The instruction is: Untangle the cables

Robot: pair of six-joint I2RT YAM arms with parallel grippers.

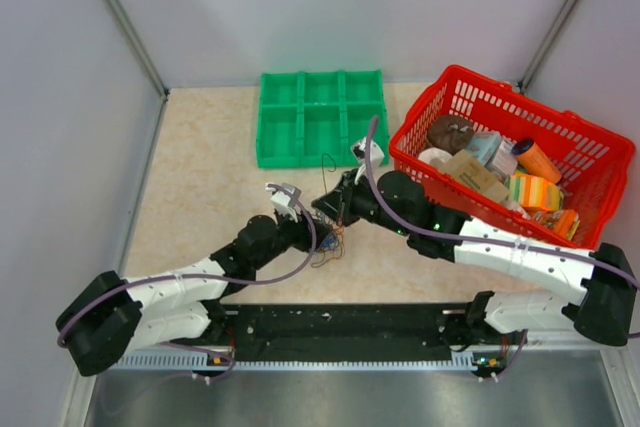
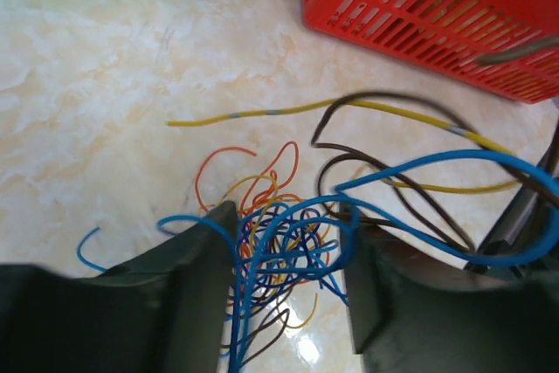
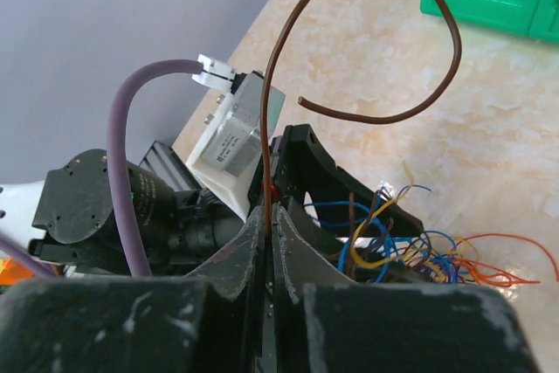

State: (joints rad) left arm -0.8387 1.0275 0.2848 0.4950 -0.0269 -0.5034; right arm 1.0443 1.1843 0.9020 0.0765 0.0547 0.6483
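Separation of one strand from the bundle is judged to be the step in hand. The cables point(image 2: 279, 246) are seen as a small knot of blue, orange, yellow and dark wires. It lies on the tabletop point(image 1: 200, 177) near its middle, somewhat toward the near edge, between the two arms. A brown strand point(image 3: 454, 32) is pinched in the clenched jaws of the right gripper point(image 3: 272, 216) and lifted from the knot, its free end curled over in a loop. The left gripper point(image 2: 293, 229) is lowered over the knot with its jaws apart, one finger on each side of the blue and orange loops; nothing is grasped by it.

For the next move, the bulk of the knot would probably have to be gripped or pinned by the left jaws while the brown strand is drawn away. A slow pull is called for, since neighbouring loops could be dragged along.

A green tray point(image 1: 300, 107) of six compartments is set at the far edge; nothing can be made out in them. A red basket point(image 1: 465, 72) at the far right corner is filled with boxes, packets, a brown round item and an orange cylinder.
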